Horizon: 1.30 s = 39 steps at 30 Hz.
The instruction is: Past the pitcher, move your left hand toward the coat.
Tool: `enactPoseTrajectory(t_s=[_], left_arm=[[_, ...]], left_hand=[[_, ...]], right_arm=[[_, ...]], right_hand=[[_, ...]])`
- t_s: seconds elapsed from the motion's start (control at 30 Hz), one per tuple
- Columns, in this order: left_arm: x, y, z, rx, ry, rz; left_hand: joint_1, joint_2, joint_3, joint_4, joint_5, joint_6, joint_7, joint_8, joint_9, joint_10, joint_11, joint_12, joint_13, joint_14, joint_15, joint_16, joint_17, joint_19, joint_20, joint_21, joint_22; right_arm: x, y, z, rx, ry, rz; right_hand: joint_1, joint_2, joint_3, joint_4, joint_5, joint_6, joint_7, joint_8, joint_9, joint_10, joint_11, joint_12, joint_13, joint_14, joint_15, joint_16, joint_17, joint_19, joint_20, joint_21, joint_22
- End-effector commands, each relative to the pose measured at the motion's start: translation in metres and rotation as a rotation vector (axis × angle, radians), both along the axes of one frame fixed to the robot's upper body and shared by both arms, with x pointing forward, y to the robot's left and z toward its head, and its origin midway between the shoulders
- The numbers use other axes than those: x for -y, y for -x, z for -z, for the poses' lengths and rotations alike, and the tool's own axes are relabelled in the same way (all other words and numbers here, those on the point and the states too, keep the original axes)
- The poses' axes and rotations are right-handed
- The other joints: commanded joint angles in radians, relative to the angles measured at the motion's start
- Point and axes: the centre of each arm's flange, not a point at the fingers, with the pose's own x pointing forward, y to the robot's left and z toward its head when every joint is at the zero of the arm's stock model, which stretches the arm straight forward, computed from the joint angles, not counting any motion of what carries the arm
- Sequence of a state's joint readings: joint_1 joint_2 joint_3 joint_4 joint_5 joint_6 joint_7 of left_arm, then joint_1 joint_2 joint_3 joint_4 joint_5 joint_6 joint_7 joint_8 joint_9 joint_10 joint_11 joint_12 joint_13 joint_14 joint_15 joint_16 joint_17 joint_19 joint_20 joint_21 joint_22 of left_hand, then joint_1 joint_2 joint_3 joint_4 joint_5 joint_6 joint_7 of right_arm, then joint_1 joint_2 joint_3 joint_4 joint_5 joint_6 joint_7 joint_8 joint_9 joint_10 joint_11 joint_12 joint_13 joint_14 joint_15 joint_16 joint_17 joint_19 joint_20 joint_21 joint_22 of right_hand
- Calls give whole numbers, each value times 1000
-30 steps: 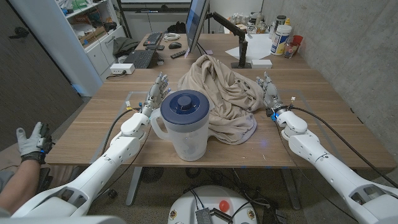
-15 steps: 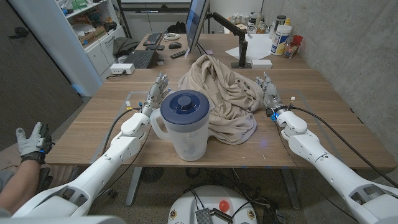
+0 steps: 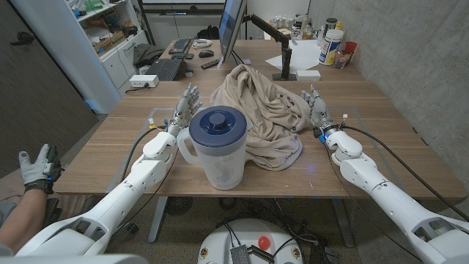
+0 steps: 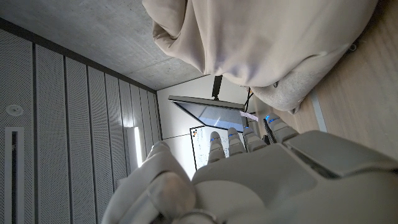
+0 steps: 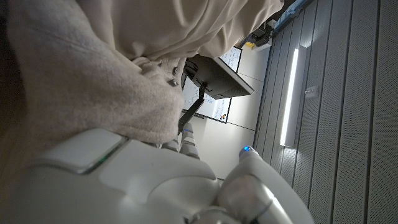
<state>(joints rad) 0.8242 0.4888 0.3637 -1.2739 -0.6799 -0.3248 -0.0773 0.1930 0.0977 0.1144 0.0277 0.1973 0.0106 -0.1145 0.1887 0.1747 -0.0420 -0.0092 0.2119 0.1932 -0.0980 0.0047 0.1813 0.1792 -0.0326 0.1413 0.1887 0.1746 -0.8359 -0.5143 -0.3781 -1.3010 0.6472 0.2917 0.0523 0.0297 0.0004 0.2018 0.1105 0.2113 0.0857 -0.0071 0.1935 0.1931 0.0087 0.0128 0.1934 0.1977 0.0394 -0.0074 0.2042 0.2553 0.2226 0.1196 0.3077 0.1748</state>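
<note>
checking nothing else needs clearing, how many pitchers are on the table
1: the pitcher stands near the table's front edge, in front of the coat, beside the left hand. The coat may hide others.

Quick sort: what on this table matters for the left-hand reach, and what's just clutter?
In play:
- left hand, empty, beside the pitcher
- pitcher, blue lid, near edge
- coat, beige heap behind it

Clutter:
- right hand, waiting by the coat
- monitor
- keyboard
- bottles, far corner
</note>
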Motion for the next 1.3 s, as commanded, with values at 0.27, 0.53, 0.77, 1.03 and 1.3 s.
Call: enactPoseTrajectory(t_s=[0.27,0.53,0.77,1.03,1.3], left_arm=[[-2,0,-12,0,-14,-12],[-4,2,-16,1,-20,-30],[-5,5,-20,3,-34,-50],[-7,8,-25,5,-43,-75],[-8,13,-34,16,-62,-101]], left_hand=[[12,-2,6,-1,-3,4,-8,3,5,4,-1,9,5,-11,-1,5,4,1,-1,7,4],[12,-2,7,-2,-3,5,-7,2,5,5,-1,9,5,-13,-3,5,4,1,-8,7,4],[13,-2,8,-3,-4,8,-5,3,5,4,0,8,5,-17,-8,4,4,-1,-12,6,3],[13,-2,9,-4,-4,12,-5,4,5,4,-1,8,5,-19,-8,4,4,-2,-16,6,3],[13,-2,9,-5,-5,16,-6,4,5,2,2,7,5,-20,-10,4,4,-2,-18,5,3]], right_arm=[[3,2,0,11,-9,5],[5,4,-1,38,-35,14],[5,4,-2,43,-39,16],[4,4,-2,38,-30,12],[4,3,-2,35,-23,14]], right_hand=[[13,4,4,-3,4,10,-5,8,2,14,20,11,5,8,1,5,-1,3,-1,-10,1],[27,4,5,-13,4,32,-3,15,1,53,2,21,1,9,-38,3,-14,-9,-44,-30,-1],[31,5,6,-17,4,36,-3,15,0,60,5,21,0,-6,-34,-3,-19,-21,-57,-41,-2],[32,5,5,-18,4,37,-3,14,0,56,4,18,0,-10,-34,-5,-22,-24,-55,-45,-2],[33,6,5,-18,4,36,-2,13,0,55,7,16,0,-13,-30,-6,-24,-24,-59,-49,-2]])
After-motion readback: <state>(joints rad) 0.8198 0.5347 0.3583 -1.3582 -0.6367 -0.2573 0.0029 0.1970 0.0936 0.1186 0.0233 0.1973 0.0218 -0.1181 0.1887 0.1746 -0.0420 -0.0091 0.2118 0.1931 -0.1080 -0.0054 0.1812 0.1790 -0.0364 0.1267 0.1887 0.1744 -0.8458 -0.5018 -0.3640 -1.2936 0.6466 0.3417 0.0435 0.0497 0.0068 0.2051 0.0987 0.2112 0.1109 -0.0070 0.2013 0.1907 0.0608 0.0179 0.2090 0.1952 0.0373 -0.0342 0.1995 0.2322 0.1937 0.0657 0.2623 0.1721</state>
